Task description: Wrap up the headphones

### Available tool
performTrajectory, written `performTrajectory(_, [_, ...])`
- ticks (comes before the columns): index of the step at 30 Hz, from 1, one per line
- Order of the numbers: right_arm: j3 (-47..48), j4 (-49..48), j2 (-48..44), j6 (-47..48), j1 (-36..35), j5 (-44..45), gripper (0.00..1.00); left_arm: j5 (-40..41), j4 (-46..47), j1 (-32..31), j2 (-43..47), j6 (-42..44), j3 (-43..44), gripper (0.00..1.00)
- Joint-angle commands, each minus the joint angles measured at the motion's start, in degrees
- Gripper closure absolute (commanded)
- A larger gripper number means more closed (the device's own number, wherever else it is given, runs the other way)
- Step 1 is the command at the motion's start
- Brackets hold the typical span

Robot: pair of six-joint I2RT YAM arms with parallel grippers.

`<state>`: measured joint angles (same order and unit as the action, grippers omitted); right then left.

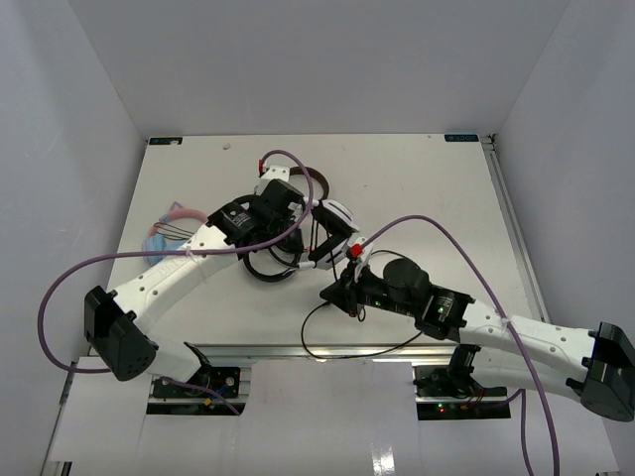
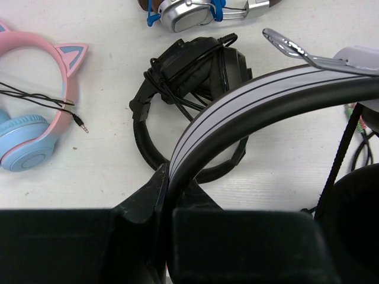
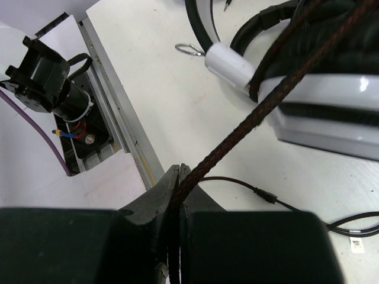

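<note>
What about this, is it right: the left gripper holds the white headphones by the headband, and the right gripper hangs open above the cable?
No. The right wrist view shows the right gripper shut on the cable, not open above it. The left gripper holds the white headphones by the headband.

Black hp's (image 2: 195,65) w/ cord bundled round em; pink/blue cat-ear pair (image 2: 26,148) at their 9 o'clock, silver brown-band ones (image 2: 189,12) at 12.

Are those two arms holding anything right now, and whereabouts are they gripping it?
The left tool clamps the headphones by the headband; the right tool pinches their cable.
</note>
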<state>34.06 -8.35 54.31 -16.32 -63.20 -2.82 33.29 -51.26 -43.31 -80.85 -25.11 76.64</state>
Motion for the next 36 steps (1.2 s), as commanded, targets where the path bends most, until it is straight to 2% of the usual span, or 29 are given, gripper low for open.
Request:
performTrajectory(1, [-3.09, -10.84, 0.82, -2.68, -3.94, 2.04, 0.92, 0.88, 4.07, 0.77, 6.29, -7.49, 3.74, 1.00])
performTrajectory(9, [-8.05, -17.18, 5.54, -2.93, -7.58, 14.41, 0.92, -5.77, 4.69, 0.79, 11.22, -10.74, 4.29, 1.00])
performTrajectory(21, [-11.00, -28.20, 11.54, -0.99, -10.90, 19.69, 0.92, -5.13, 5.10, 0.77, 14.54, -13.47, 3.06, 1.00])
performTrajectory(26, [-7.86, -26.78, 14.77, -0.29, -14.33, 23.92, 0.92, -4.12, 7.85, 0.77, 14.06, -13.46, 2.20, 1.00])
performTrajectory(36, [-6.76, -26.76, 20.71, -1.95, -14.75, 26.41, 0.92, -4.34, 8.10, 0.77, 13.99, -12.59, 3.92, 1.00])
